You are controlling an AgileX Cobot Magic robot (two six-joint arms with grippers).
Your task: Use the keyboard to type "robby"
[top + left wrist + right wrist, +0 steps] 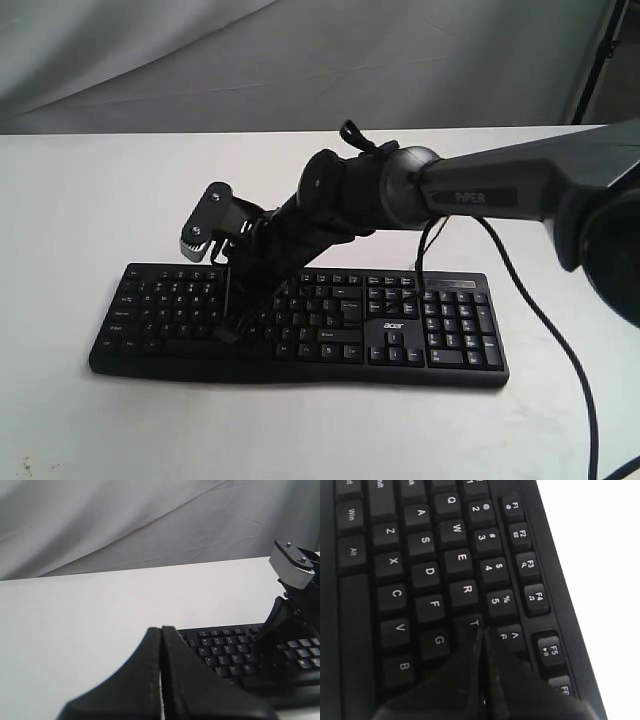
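The black keyboard [450, 325] with its white "acer" logo lies across the white table [80, 200]. My right gripper [228, 332] reaches across the middle to the keyboard's left half, shut and empty. In the right wrist view its tip [481, 630] sits at the edge of the T key [470, 622], beside the 6 key; contact cannot be told. The R key [465, 591] and B key [402, 667] show nearby. My left gripper [161, 629] is shut and empty, held off the left end of the keyboard [220, 652]. It does not show in the exterior view.
A black cable [545, 330] trails over the table right of the keyboard. A grey cloth backdrop [300, 60] hangs behind the table. The right arm's wrist camera housing [292, 562] rises over the keys in the left wrist view.
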